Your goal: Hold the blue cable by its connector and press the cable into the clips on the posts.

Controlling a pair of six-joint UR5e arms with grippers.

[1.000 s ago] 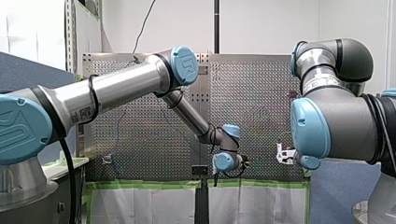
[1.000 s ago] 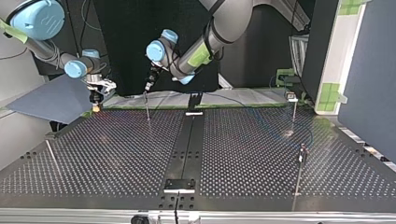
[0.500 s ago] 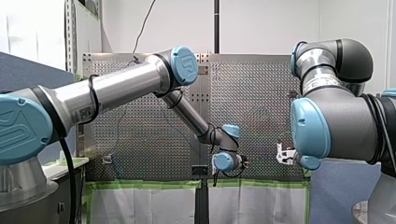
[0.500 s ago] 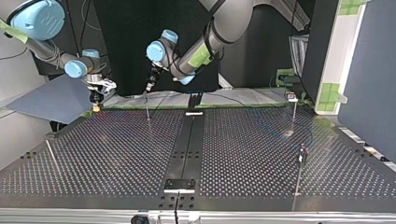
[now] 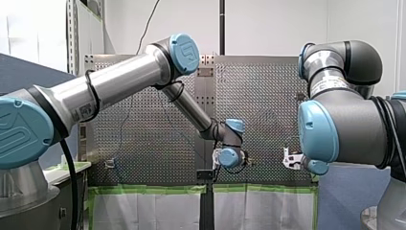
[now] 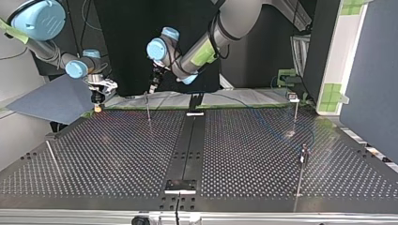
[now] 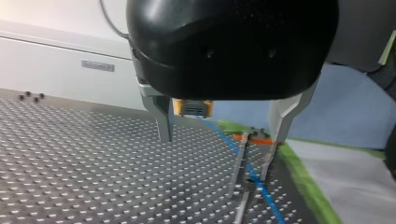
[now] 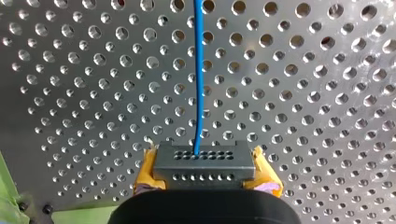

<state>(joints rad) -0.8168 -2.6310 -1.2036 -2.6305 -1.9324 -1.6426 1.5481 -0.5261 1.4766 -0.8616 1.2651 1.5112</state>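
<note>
The connector (image 8: 201, 161) is clamped between the yellow pads (image 8: 145, 171) of my right hand (image 8: 205, 169), at the top view's upper left. The blue cable (image 8: 200, 70) runs from it over the desk (image 8: 303, 93). My left hand (image 7: 219, 139) hangs wide, with the cable passing between its fingers (image 7: 163, 119) beside a post (image 7: 238, 168).

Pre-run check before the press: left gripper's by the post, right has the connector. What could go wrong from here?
1. Left gripper is open close to the thin post; an off-line descent could knock or bend it.
2. The cable passes right by the orange clip; a push might slide it aside rather than seat it.
3. Right gripper holds only the connector; tension could strain the cable where it exits.
</note>
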